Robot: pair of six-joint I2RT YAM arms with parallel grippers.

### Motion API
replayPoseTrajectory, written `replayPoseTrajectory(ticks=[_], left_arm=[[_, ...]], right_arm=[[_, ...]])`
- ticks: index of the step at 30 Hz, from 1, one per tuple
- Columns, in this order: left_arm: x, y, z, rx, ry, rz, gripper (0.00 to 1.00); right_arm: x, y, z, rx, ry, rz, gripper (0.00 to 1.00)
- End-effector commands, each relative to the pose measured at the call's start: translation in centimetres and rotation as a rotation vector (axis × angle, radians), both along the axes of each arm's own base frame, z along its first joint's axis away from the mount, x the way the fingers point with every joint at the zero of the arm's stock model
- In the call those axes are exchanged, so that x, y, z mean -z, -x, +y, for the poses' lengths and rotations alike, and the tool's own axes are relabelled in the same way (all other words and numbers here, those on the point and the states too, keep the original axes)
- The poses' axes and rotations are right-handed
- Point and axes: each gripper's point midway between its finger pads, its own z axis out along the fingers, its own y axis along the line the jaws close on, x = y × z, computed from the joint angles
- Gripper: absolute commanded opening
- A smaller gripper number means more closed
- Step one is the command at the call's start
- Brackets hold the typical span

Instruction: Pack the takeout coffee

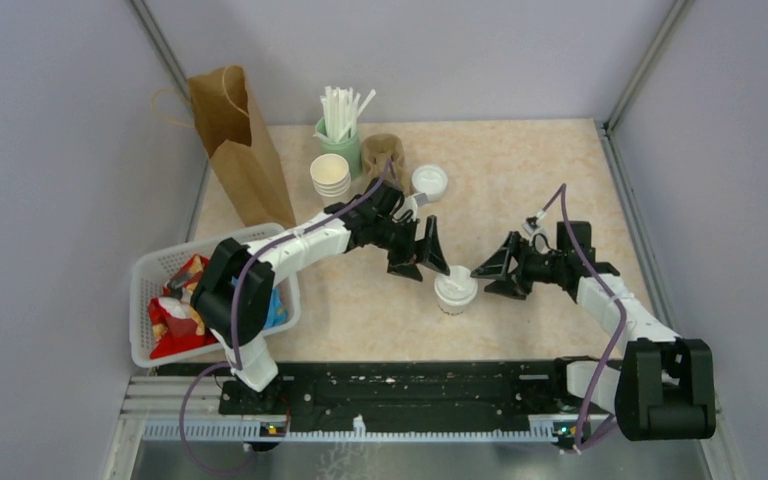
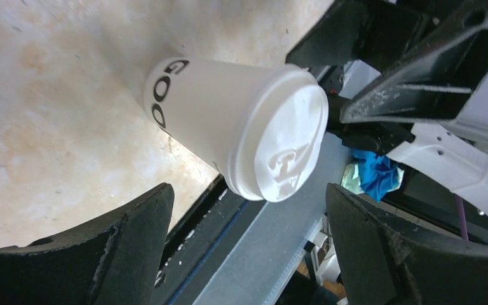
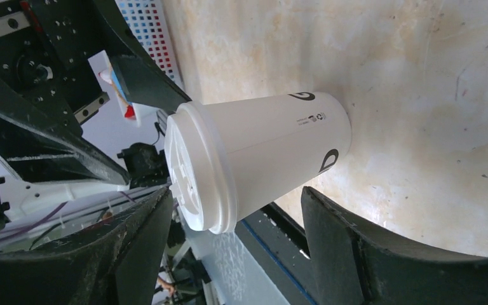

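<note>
takeout coffee upright, between left tool and right tool

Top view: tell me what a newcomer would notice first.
The lidded takeout coffee stands upright near the table's front middle. The left gripper and the right gripper flank it, both open. A tall brown paper bag stands at the back left, and a white basket of snack packs sits at the left edge.

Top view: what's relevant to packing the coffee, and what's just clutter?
Job: takeout coffee; probably the paper bag or pulp carrier to pack it into.
Lying about: stack of lidless cups, straws, loose lid, snack basket.
</note>
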Motion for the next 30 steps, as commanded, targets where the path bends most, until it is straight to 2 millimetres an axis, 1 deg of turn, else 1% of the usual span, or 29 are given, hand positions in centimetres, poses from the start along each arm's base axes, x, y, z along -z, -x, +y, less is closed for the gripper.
replayPoseTrajectory(ticks=[1,3,4,6,9,12,14,15,17,20,22,24,26,27,28,30], left_arm=[[-1.2,2.3,-0.4,0.040,0.066,0.020,0.93],[-0.5,2.7,-0.2,0.033,0.056,0.044,0.88],[0.0,2.7,-0.1,0.025,0.043,0.056,0.84],[0.8,2.9,0.1,0.022,0.028,0.072,0.78],[2.5,2.8,0.3,0.013,0.000,0.079,0.70],[4.9,2.5,1.3,-0.017,-0.095,0.093,0.61],[6.2,2.4,2.2,-0.035,-0.146,0.091,0.58],[6.7,2.4,2.6,-0.042,-0.157,0.097,0.56],[6.9,2.0,3.5,-0.055,-0.167,0.093,0.55],[6.7,0.9,5.0,-0.075,-0.192,0.060,0.56],[5.5,0.0,5.4,-0.075,-0.164,0.049,0.59],[4.0,-0.7,5.3,-0.059,-0.141,0.018,0.64],[2.1,-1.1,4.7,-0.036,-0.096,-0.013,0.71],[1.2,-1.2,4.4,-0.029,-0.070,-0.023,0.76],[0.4,-1.1,4.2,-0.024,-0.043,-0.027,0.81],[-0.9,-0.8,3.7,-0.019,0.011,-0.023,0.85]], right_arm=[[-0.9,-0.7,0.5,-0.047,-0.055,-0.044,0.74],[-0.7,-0.8,0.6,-0.053,-0.063,-0.039,0.73],[-0.5,-0.8,0.6,-0.056,-0.068,-0.030,0.70],[0.5,-0.5,0.7,-0.055,-0.073,0.013,0.61],[1.7,-0.3,0.6,-0.030,-0.078,0.041,0.53],[3.1,-0.1,0.8,0.001,-0.103,0.049,0.47],[4.7,0.5,0.6,0.019,-0.079,0.074,0.43],[5.2,0.7,0.5,0.016,-0.067,0.079,0.42],[5.4,1.0,0.7,0.009,-0.059,0.077,0.42],[4.7,0.9,1.3,0.012,-0.071,0.053,0.42],[4.0,0.5,1.5,0.021,-0.094,0.049,0.44],[2.9,0.2,1.8,0.015,-0.110,0.035,0.50],[1.6,-0.3,1.8,-0.001,-0.094,0.006,0.57],[1.3,-0.1,1.6,-0.015,-0.071,0.010,0.61],[0.8,-0.3,1.5,-0.020,-0.059,-0.001,0.64],[0.0,-1.0,1.6,-0.026,-0.061,-0.025,0.69]])
